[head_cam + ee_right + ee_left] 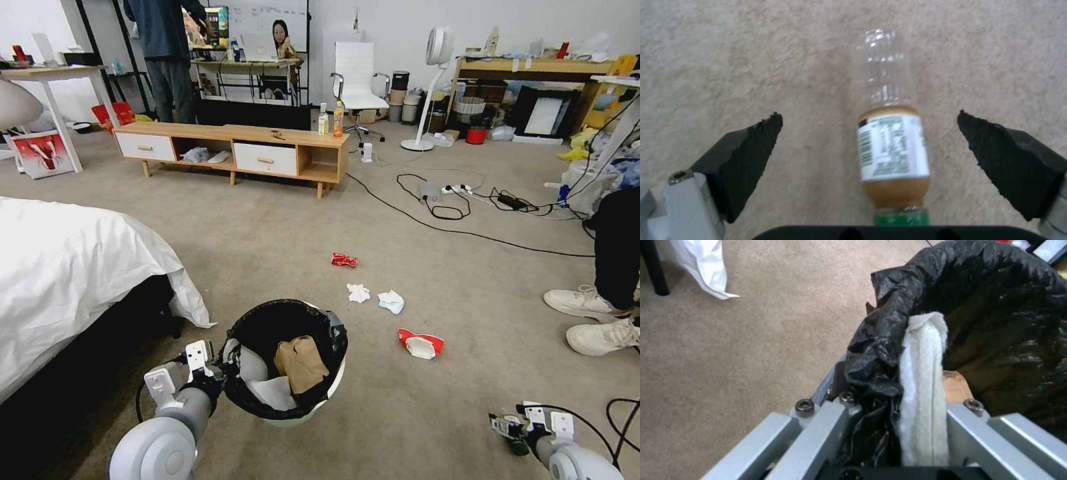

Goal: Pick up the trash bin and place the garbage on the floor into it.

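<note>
Black liner: the trash bin [287, 360] hangs from the left gripper [893, 426], whose fingers are clamped on the bag-covered rim with a strip of white tissue caught between them; a crumpled brown paper bag [301, 363] already lies inside.
Right gripper [869, 143]: low over the floor [400, 413], jaws spread wide and holding nothing — the green-capped bottle [891, 140] lies between the two pads, cap end nearest the wrist, clear base pointing away.
Step in hand: judged to be the grasp on this bottle; the pads look best closed across the labelled middle, since the round body could roll or squirt out if pinched near the neck.
Contact: the pads have not reached carpet level yet.
Remaining garbage: ahead of the right gripper lie the red-white paper cup [421, 345], two white tissue wads [359, 293] [391, 301] and, farthest off, the crushed red can [344, 260].
In the way: a person's white shoes [593, 320] stand beyond the right gripper on its outer side; black cables [467, 227] trail across the carpet farther out; a bed's white sheet [73, 267] flanks the left gripper.
</note>
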{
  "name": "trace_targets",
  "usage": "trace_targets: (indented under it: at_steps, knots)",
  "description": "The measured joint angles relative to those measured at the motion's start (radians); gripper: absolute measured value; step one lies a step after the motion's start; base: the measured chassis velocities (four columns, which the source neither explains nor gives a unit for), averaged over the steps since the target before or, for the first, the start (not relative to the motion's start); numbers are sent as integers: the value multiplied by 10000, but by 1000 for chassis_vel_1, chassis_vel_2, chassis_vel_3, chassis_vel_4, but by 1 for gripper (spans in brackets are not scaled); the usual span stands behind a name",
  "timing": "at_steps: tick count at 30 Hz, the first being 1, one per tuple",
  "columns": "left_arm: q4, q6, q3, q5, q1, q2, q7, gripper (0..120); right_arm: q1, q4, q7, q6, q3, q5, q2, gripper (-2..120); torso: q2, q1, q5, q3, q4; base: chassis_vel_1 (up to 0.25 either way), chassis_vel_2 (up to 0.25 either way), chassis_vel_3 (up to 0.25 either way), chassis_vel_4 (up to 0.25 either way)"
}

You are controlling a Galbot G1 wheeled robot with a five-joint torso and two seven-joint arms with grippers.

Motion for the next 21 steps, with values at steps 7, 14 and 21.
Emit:
trace_targets:
  at_steps: [7,14,21]
  knots:
    - [102,-11,49,23,-50,-4,15,7,222,-997,-295,498,52,-375,75,100,0,0,1,0,0,0,0,0,0]
    - [201,-16,90,42,-87,24,23,7,426,-2123,-765,1096,291,-658,181,100,0,0,1,0,0,0,0,0,0]
    - [230,-22,168,67,-140,-4,24,7,532,-2356,-839,1214,268,-810,278,100,0,0,1,0,1,0,0,0,0]
